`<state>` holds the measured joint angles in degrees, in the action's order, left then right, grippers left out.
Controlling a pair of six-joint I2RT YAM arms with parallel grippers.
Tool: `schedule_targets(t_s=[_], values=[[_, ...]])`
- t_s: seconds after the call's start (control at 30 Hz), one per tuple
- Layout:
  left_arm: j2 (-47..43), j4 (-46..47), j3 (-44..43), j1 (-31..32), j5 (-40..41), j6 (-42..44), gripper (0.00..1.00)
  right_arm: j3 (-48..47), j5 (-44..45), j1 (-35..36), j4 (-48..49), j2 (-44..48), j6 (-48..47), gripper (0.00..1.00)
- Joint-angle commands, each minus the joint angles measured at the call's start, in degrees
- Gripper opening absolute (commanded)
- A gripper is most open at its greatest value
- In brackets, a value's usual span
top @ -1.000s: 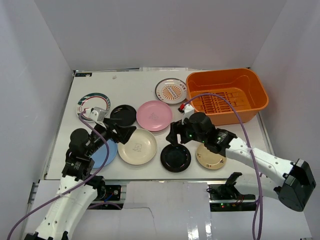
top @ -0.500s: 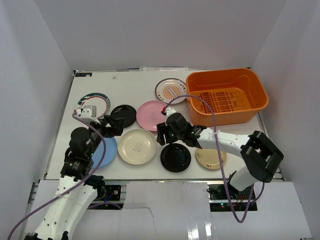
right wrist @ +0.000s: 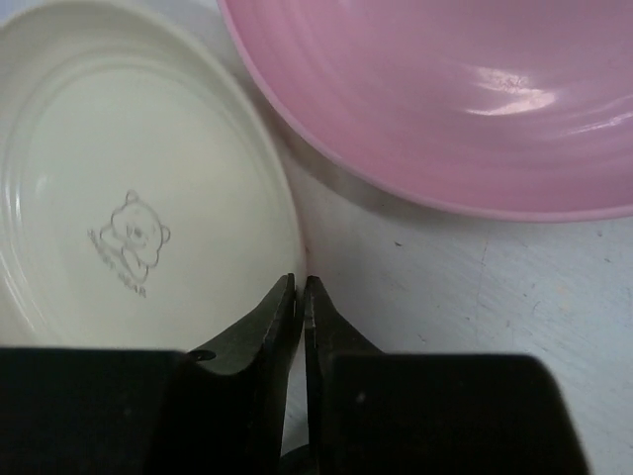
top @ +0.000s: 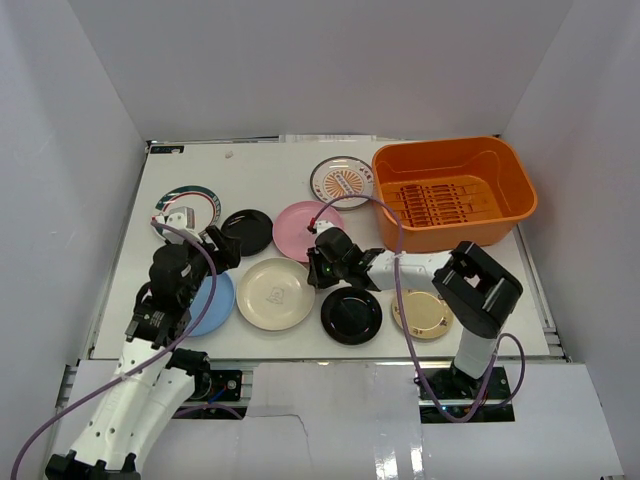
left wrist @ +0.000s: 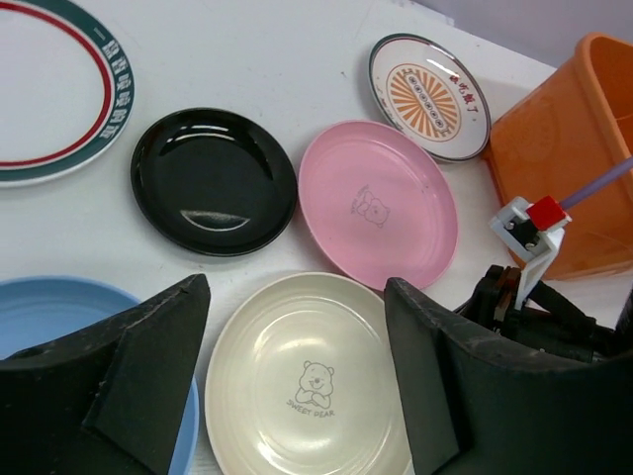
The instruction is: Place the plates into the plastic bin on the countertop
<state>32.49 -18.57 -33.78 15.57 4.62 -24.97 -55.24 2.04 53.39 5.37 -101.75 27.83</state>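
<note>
All eight plates lie on the white desk (top: 260, 165), and the orange plastic bin (top: 460, 236) stands at its far right corner, its slotted bottom showing. Just left of the bin is the orange-patterned plate (top: 342, 181). Nearer and to the left sit the pink plate (top: 300, 228) and the far black plate (top: 246, 230) side by side. The green-and-red-rimmed plate (top: 192, 200) is further left.

The near row runs left to right: light blue plate (top: 212, 305), cream plate (top: 272, 295), near black plate (top: 351, 315), gold-tan plate (top: 420, 313). The cream plate carries a small bear drawing.

The right tool (right wrist: 301, 282) reaches left across the desk, low between the pink and cream plates. Its fingers are pressed almost together with only a thin slit between them. The right rim of the cream plate runs into that slit, so the tool pinches the cream plate at its edge. The pink plate lies just beyond the tips, apart from them.

The left tool (left wrist: 295, 297) is spread wide and holds nothing. It hangs above the near left part of the desk. In its wrist view one finger is over the light blue plate and the other over the cream plate's right side. The far black plate and pink plate lie ahead of it.
</note>
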Motion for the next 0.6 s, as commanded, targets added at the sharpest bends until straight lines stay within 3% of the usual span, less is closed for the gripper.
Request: schedule_targets(t_s=[0.0,0.33,0.57], values=[[0.6,-2.1,-2.2,-0.3,2.5,-1.6,0.79,-0.8,0.3,0.5,2.4,1.6,0.5,0.1],[2.4,-8.8,-3.6,-0.3,8.0,-5.8,0.72,1.3,3.2,-1.3,-5.3,28.4,-4.9,0.08],[4.3,-16.1,-4.3,-0.2,10.9,-10.6,0.71,-4.3,7.4,-23.7,-11.0,39.3,-8.9,0.08]])
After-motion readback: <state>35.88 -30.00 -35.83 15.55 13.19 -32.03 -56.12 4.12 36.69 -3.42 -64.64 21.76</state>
